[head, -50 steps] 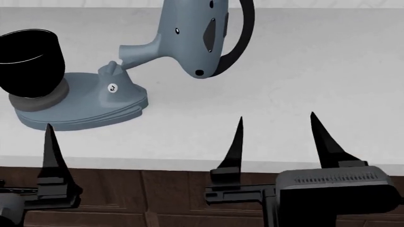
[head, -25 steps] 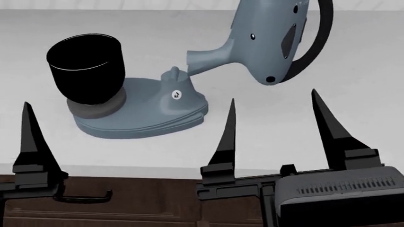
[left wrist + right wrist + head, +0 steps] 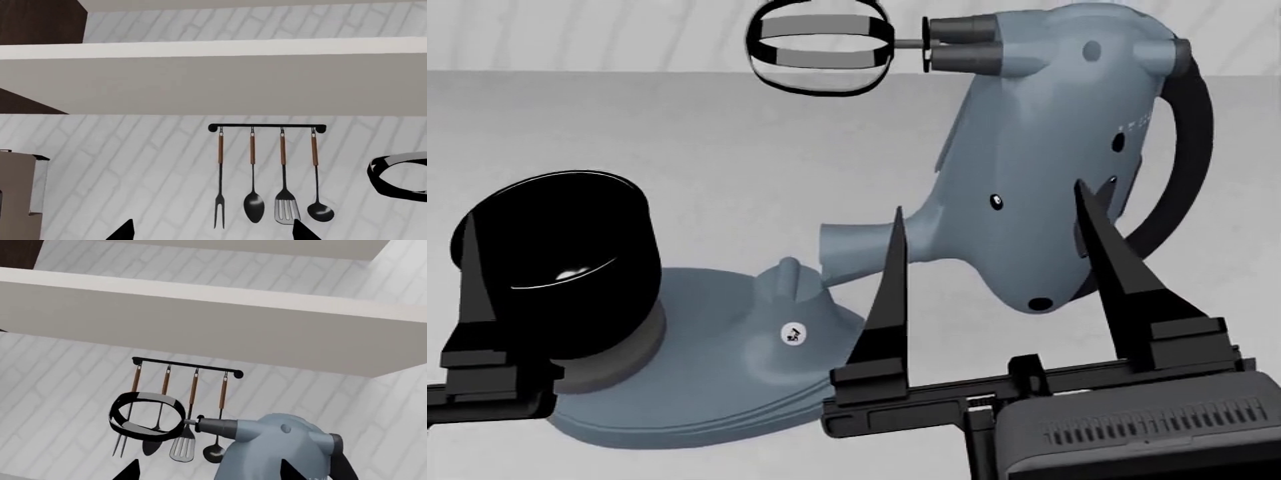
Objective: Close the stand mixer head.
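Note:
The stand mixer head (image 3: 1034,170) is blue-grey, tilted up and back, with its black handle band (image 3: 1188,150) at the right and the black loop beater (image 3: 821,45) sticking out high to the left. It also shows in the right wrist view (image 3: 280,450). Below it are the flat base (image 3: 707,410) and the black bowl (image 3: 554,265). My right gripper (image 3: 1001,285) is open and empty, its fingers upright just in front of the head. My left gripper (image 3: 212,232) is open and empty; only one of its fingers (image 3: 481,290) shows in the head view, by the bowl.
A black rail (image 3: 267,127) with several hanging utensils is on the white brick wall behind. A thick white shelf (image 3: 213,75) runs overhead. The mixer stands on a pale counter (image 3: 694,130). A grey appliance (image 3: 17,190) is at one side in the left wrist view.
The head view has swung up and closer: the mixer now fills the frame and its beater has come into view. Both grippers have risen and now overlap the mixer.

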Tool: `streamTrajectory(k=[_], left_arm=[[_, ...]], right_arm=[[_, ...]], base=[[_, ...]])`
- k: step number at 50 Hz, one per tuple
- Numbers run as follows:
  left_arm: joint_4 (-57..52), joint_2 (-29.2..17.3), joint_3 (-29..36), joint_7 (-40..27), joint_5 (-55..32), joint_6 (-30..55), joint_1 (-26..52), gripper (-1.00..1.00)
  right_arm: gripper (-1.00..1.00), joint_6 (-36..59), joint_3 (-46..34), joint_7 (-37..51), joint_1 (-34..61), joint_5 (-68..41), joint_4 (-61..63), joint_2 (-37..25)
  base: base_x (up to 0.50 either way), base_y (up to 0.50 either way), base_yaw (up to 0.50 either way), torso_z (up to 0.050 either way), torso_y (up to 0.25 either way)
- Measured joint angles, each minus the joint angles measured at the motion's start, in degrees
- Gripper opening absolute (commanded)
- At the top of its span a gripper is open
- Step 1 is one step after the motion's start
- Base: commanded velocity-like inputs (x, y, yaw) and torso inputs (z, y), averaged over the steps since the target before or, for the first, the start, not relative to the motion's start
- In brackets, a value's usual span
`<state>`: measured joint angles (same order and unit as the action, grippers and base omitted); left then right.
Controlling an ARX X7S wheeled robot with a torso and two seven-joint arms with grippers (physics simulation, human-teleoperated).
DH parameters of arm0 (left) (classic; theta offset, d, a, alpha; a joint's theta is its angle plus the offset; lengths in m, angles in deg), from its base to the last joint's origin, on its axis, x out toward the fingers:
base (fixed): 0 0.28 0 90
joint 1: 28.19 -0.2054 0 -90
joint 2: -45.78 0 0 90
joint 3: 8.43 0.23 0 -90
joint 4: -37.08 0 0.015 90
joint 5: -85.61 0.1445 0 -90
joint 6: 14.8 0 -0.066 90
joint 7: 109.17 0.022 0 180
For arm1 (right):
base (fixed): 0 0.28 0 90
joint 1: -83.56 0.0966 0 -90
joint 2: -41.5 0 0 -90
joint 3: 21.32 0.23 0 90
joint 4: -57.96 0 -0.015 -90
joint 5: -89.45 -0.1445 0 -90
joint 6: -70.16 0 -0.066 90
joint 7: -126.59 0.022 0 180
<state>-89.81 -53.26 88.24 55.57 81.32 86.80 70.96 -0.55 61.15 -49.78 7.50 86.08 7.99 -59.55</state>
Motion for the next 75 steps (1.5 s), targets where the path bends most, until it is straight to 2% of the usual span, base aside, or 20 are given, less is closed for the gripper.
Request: streamTrajectory(k=[11,21,33,39,45,59,75], left_arm=[[-0.19,-0.65,0.29,-0.57,-0.63,-0.06,-0.03,1.00],[-0.64,-1.21,0.21,-1.06,-1.40,0.15,0.00,1.00],[-1.31,-1.77,-0.16,-1.71,-2.46,0.12,-0.14,1.00],[-1.49,-2.03,-0.36,-2.01,-2.95,-0.08,-0.27,1.00],[-1.57,-2.21,-0.22,-2.42,-2.98,-0.47,-0.41,1.00],[-1.98,-2.75,-0.21,-3.18,-3.51,-1.07,-0.62,1.00],[-2.33,-3.43,0.24,-3.91,-3.69,-1.10,-0.64,1.00]], right_arm=[[1.00,2.36,0.68,1.08,0.09,-0.60,2.94,-0.29],[1.00,13.01,5.56,2.79,2.59,-3.07,12.43,-3.49],[1.00,17.36,8.77,27.66,6.20,-32.61,17.27,-26.69],[1.00,18.62,12.13,34.79,6.15,-43.68,16.59,-34.04],[1.00,19.10,15.86,38.21,4.77,-51.85,14.04,-38.41],[1.00,19.84,18.95,39.31,3.04,-60.37,6.79,-42.33],[1.00,24.70,11.77,38.10,11.18,-63.63,-2.58,-42.48]], base=[[0.00,0.00,0.00,0.000,0.000],[0.22,0.00,0.00,0.000,0.000],[0.00,0.00,0.00,0.000,0.000],[0.00,0.00,0.00,0.000,0.000],[0.00,0.00,0.00,0.000,0.000],[0.00,0.00,0.00,0.000,0.000],[0.00,0.00,0.00,0.000,0.000]])
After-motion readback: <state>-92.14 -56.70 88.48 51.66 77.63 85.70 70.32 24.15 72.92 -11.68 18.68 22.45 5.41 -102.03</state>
